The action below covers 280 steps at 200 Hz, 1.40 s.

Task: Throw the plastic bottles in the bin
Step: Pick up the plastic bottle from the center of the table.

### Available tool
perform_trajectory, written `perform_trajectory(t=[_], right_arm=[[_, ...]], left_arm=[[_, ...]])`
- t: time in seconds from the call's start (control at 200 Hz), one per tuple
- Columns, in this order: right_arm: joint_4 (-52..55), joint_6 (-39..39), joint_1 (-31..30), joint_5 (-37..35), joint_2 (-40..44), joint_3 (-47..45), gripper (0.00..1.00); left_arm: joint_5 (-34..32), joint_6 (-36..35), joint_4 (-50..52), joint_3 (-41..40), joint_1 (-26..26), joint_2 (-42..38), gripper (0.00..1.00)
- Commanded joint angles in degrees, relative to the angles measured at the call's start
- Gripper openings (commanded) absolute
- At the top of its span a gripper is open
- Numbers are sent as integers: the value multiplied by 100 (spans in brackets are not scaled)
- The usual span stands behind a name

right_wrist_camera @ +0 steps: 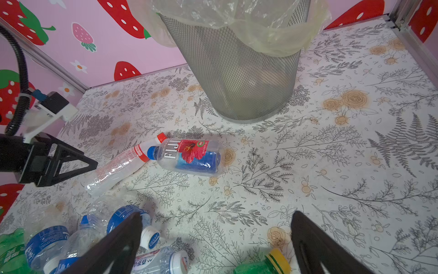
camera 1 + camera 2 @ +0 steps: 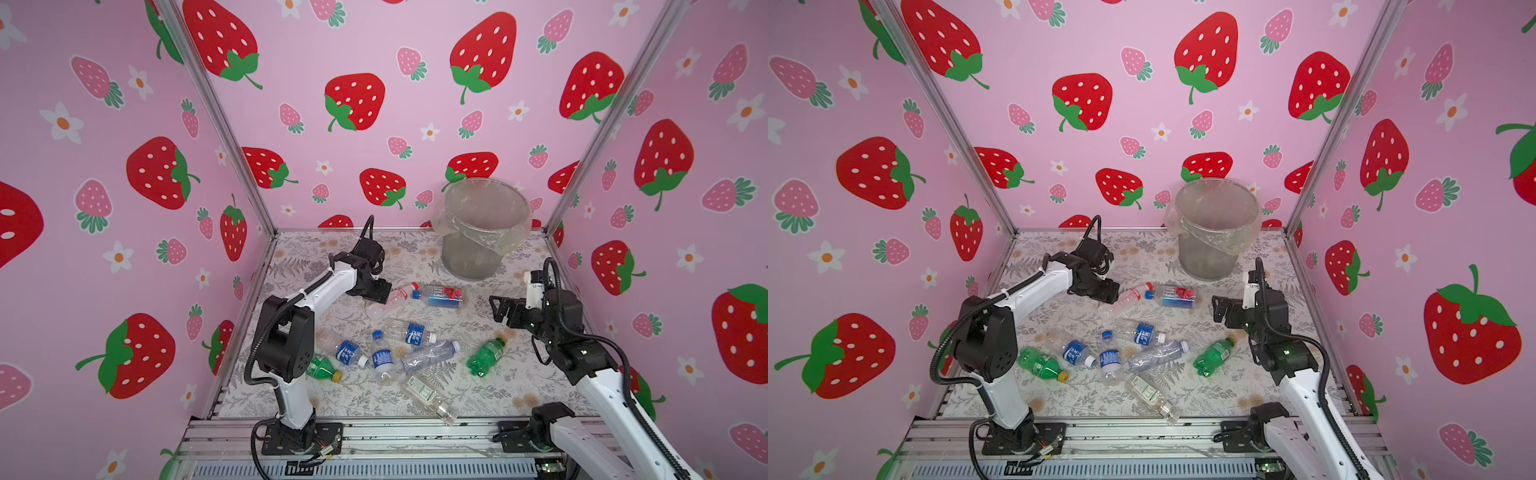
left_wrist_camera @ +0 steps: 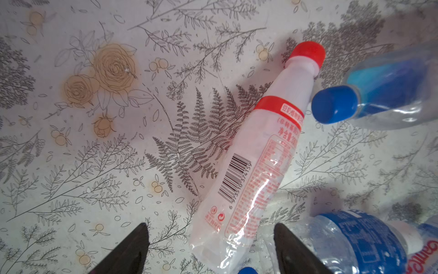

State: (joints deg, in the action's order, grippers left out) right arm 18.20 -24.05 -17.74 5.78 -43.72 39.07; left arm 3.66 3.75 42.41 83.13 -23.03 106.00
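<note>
The left gripper [image 3: 209,224] has its jaws spread, still above the base end of the red-capped bottle [image 3: 256,151], which lies flat on the cloth [image 3: 94,166]. One finger stands clear of the bottle's wall. The other is clear of it too, still above the bottle. Nothing is pinched yet.

Ahead of the jaws, the bottle's cap sits just beside the blue cap of the Fiji bottle [image 3: 391,95]. A blue-labelled bottle [image 3: 365,242] lies near one finger.

The step in hand is, I judge, the grasp. It would go best with the jaws centred across the bottle so that both fingers meet it together. Otherwise the nearer finger will likely roll it aside. The thin wall should dent, so a modest squeeze will do. Lifting straight up first would keep the cap from dragging the Fiji bottle along.

The bin [image 1: 237,78] stands beyond the Fiji bottle, well apart from these jaws. The right gripper [image 1: 218,214] hangs wide open and empty over bare cloth, with the other bottles [image 2: 382,357] strewn beside it.
</note>
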Motion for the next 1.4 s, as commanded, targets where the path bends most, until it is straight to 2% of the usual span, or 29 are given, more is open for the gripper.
perform_trajectory(t=[0.0, 0.415, 1.396], right_arm=[[182, 129, 7, -43, 122, -13, 99], [231, 147, 7, -92, 105, -4, 99], [240, 174, 0, -121, 147, -38, 99]], left_arm=[[112, -202, 227, 203, -56, 53, 83], [-223, -234, 508, 384, -263, 405, 76], [-279, -160, 744, 612, -365, 894, 68]])
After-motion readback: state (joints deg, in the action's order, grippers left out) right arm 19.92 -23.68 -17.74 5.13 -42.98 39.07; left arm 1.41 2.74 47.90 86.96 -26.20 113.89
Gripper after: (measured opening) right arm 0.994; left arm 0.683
